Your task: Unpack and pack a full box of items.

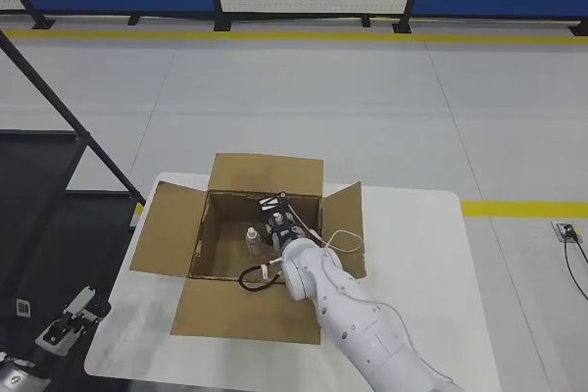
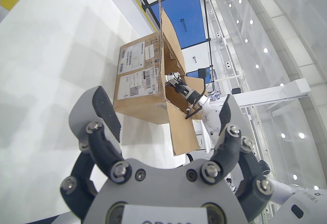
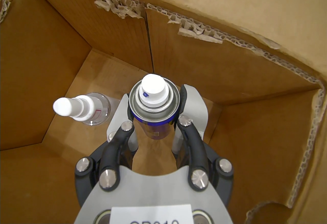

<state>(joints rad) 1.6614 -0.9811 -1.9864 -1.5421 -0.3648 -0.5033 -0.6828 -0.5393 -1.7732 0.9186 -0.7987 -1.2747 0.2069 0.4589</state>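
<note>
R gripper (image 3: 154,96) clamped on spray can (image 3: 152,110), clear of box (image 3: 230,69) walls — L gripper (image 2: 164,100) jaws apart.

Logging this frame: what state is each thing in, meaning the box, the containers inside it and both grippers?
Brown cardboard box: open, flaps spread outward, on the white table.
Blue-banded metal spray can with white nozzle: upright inside the box, gripped.
Clear bottle with white spray cap: standing in the box beside the can, untouched.
Right gripper: shut on the spray can.
Left gripper: open, empty, away from the box.
</note>
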